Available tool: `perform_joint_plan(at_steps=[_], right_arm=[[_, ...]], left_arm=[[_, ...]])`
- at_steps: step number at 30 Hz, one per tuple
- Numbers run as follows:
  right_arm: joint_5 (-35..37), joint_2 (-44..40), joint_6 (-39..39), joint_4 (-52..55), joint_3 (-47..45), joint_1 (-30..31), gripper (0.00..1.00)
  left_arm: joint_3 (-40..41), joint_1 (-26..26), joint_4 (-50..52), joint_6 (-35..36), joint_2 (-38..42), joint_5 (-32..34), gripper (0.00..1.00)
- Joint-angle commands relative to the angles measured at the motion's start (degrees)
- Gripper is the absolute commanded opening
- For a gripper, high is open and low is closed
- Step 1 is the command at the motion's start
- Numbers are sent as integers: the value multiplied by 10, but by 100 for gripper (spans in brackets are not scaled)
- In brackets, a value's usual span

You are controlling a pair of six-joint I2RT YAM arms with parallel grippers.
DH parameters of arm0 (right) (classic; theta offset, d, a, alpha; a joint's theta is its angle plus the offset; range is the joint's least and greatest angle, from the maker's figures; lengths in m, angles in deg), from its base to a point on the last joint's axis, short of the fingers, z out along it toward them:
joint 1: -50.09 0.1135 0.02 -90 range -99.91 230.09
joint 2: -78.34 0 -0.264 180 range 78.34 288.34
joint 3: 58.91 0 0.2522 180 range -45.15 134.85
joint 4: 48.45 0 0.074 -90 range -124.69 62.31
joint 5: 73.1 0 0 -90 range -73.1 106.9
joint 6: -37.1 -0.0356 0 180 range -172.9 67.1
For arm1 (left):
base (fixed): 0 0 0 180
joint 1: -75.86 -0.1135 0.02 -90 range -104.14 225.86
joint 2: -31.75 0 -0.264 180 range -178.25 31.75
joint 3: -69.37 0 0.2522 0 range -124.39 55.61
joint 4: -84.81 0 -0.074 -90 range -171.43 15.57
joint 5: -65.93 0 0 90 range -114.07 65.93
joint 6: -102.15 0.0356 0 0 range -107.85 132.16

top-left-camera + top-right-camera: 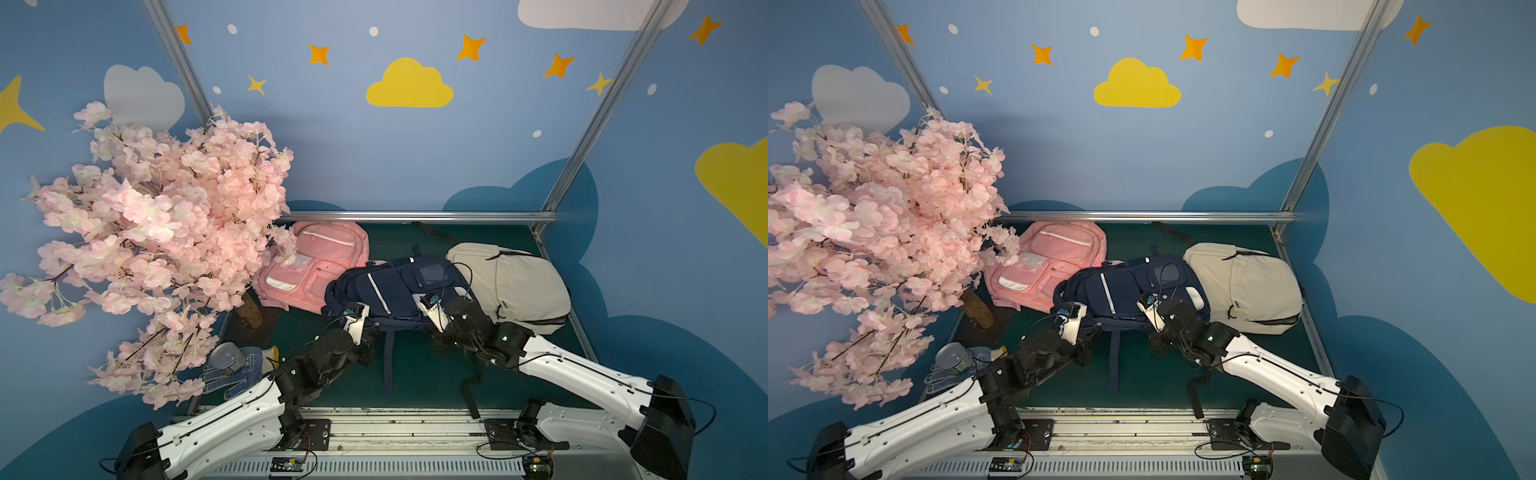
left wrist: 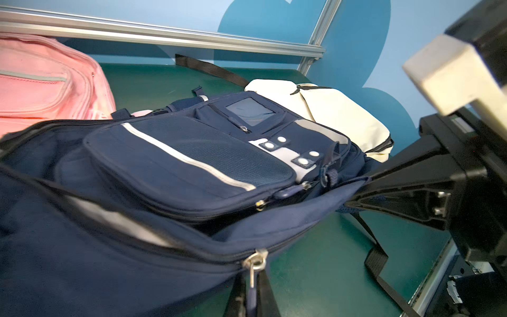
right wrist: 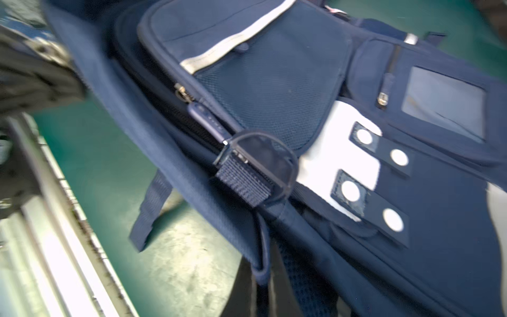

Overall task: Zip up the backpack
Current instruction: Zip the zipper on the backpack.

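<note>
Left wrist view: my L gripper [image 2: 253, 285] is pinched on the zip pull [image 2: 255, 267] at the near edge of the navy backpack [image 2: 175, 153], which lies on the table [image 2: 315, 260]. Main zip [image 2: 178, 248] gapes beyond the slider [image 2: 258, 254]. Further on, my R gripper [image 2: 355, 200] is clamped on the bag's rim [image 2: 323, 204]. Risks, my judgement: pull slips from pinch; slack fabric or pale lining [image 2: 118, 219] jams slider if R grip lets go.

White arm links [image 1: 232, 419], black joints [image 1: 332, 353], thin cables [image 1: 714, 415]
</note>
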Motion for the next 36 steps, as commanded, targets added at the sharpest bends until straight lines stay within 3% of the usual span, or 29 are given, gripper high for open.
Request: perform_joint_plan(at_steps=[1, 5, 10, 12, 14, 16, 18, 23, 32, 36], right_arm=[[133, -31, 2, 12, -12, -14, 0], [144, -28, -15, 26, -14, -16, 0], [103, -24, -28, 40, -11, -16, 2], [51, -33, -14, 36, -12, -15, 13], [-47, -47, -7, 15, -18, -16, 24], [-161, -59, 9, -26, -37, -14, 27], [-204, -66, 3, -49, -48, -8, 30], [-181, -62, 22, -46, -51, 17, 35], [-179, 23, 34, -86, -35, 56, 34], [-143, 39, 32, -82, -35, 57, 23]], left_arm=[[5, -21, 49, -20, 24, 0, 2], [1, -27, 40, -15, 17, -35, 3], [-5, 21, -12, 4, -9, -44, 3], [-12, 39, -23, 12, -25, -48, 3], [-17, 53, -36, 16, -43, -62, 3], [-26, 66, -43, 21, -61, -70, 3], [-35, 78, -45, 27, -76, -70, 3], [-46, 95, -49, 32, -97, -69, 3], [-59, 118, -39, 49, -88, -86, 3], [-60, 120, -22, 52, -69, -79, 3]])
